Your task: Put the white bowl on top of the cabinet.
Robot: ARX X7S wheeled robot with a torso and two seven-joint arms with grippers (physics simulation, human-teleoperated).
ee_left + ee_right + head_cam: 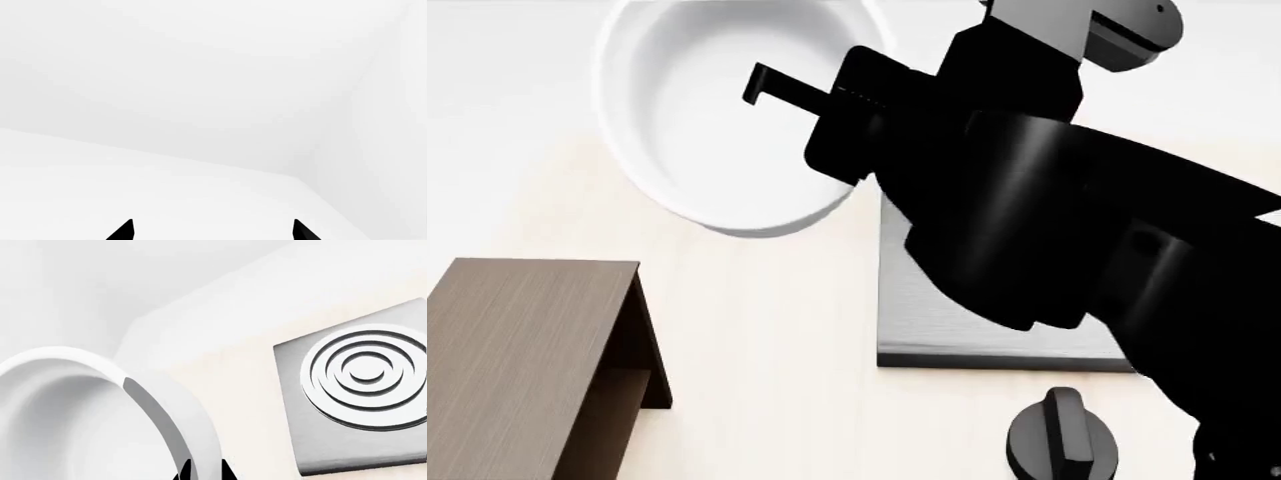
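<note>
The right gripper (203, 471), closed on the rim of the bowl (741, 120), must carry it toward the cabinet (521, 350) at the table's near left edge.

The glossy black right arm (1054, 230) reached forward and leftward across the head view, its thick rounded segments filling that side. Its black hand (203, 471) was nipped tight on the rim of the plain glossy white deep bowl (734, 110). The left hand (213, 231) had its dark fingertips (123, 231) spread wide apart.
</note>
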